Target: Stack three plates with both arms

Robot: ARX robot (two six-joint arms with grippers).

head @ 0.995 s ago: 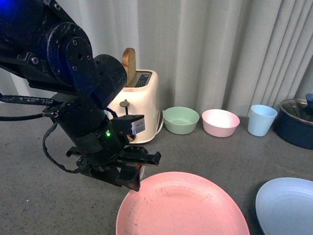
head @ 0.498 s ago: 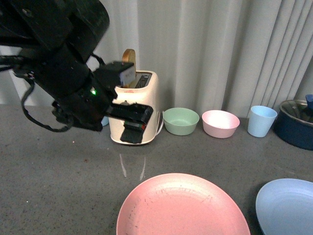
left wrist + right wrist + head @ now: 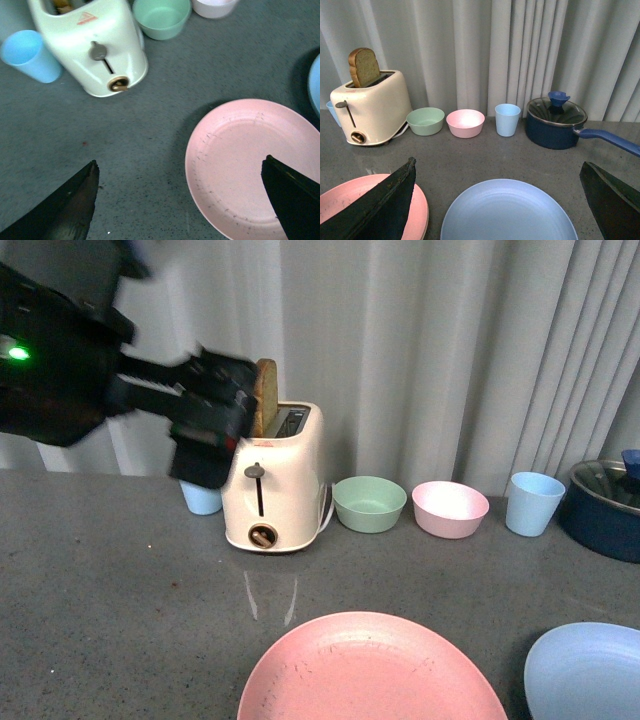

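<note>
The pink plate (image 3: 372, 670) lies flat at the table's front centre; it also shows in the left wrist view (image 3: 250, 160) and the right wrist view (image 3: 350, 200). The light blue plate (image 3: 590, 672) lies to its right and fills the near part of the right wrist view (image 3: 507, 212). The cream-beige plate is out of view. My left gripper (image 3: 205, 415) is blurred, raised high at the left in front of the toaster, open and empty; its fingertips (image 3: 75, 200) frame the pink plate's edge from above. My right gripper (image 3: 500, 200) is open and empty, looking over the blue plate.
A cream toaster (image 3: 272, 475) with a bread slice (image 3: 265, 395) stands at the back. Beside it are a blue cup (image 3: 203, 498), a green bowl (image 3: 370, 502), a pink bowl (image 3: 450, 508), another blue cup (image 3: 528, 503) and a dark blue pot (image 3: 605, 508). A curtain hangs behind.
My left arm has risen from low beside the pink plate's left edge to high at the left, level with the toaster's top. The plates have not moved.
</note>
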